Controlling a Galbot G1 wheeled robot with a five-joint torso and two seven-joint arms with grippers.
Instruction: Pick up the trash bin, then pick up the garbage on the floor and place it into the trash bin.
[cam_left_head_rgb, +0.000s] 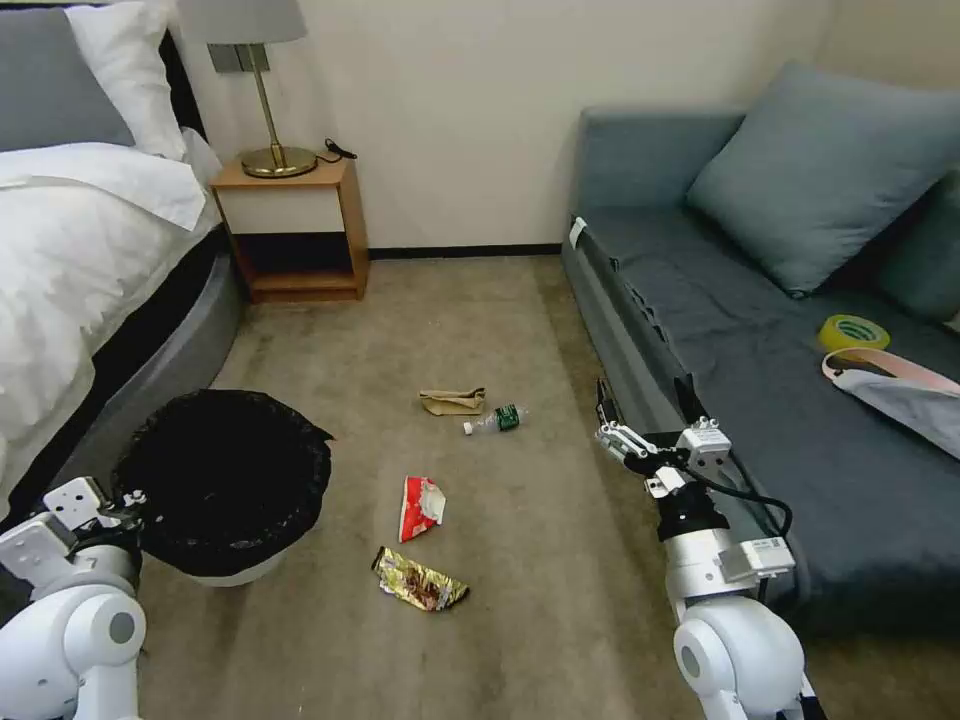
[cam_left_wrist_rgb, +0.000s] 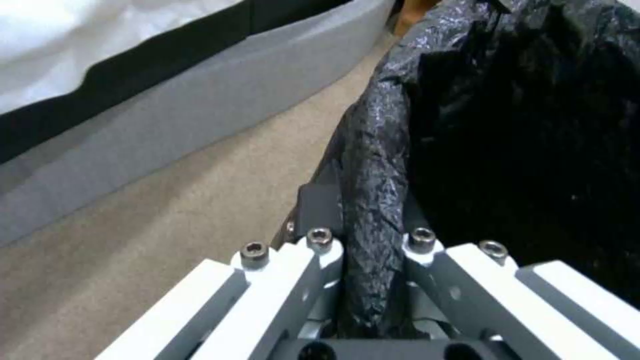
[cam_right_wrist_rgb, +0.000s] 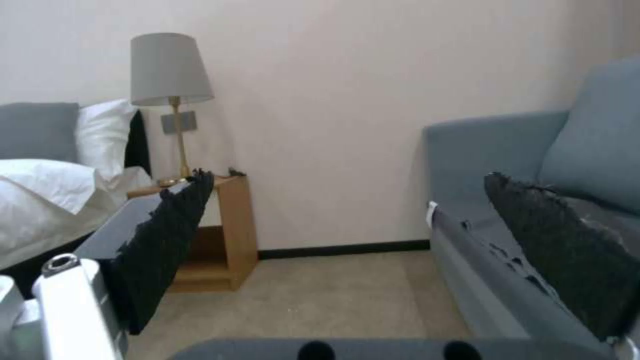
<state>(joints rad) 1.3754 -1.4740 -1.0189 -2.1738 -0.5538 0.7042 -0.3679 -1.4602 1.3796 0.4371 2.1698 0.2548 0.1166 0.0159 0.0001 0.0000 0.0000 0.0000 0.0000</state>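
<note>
Head view: the trash bin (cam_left_head_rgb: 228, 485), a round white tub lined with a crinkled black bag folded over its rim, is held upright off the carpet (cam_left_head_rgb: 560, 600) beside the bed (cam_left_head_rgb: 70, 270), mouth facing up. The left gripper (cam_left_head_rgb: 128, 500) sits at the bin's near-left rim. Four litter pieces lie on the floor between bin and sofa (cam_left_head_rgb: 760, 400): a gold-brown snack wrapper (cam_left_head_rgb: 420, 580), long axis running left-right; a red-and-white packet (cam_left_head_rgb: 420, 506) just beyond it; farther off, a crumpled brown paper bag (cam_left_head_rgb: 452, 401); and beside that a small clear bottle (cam_left_head_rgb: 497, 419) on its side, white cap toward the bin. The right gripper (cam_left_head_rgb: 645, 400) is raised near the sofa front, fingers spread, holding nothing.

Left wrist view: the fingers (cam_left_wrist_rgb: 320, 207) are pressed together on the bagged rim (cam_left_wrist_rgb: 373, 200), one inside, one outside. This contact is not legible from the head.

Right wrist view: two black pads (cam_right_wrist_rgb: 167, 240) stand well apart, with the nightstand (cam_right_wrist_rgb: 230, 235) and lamp (cam_right_wrist_rgb: 170, 70) ahead.
</note>
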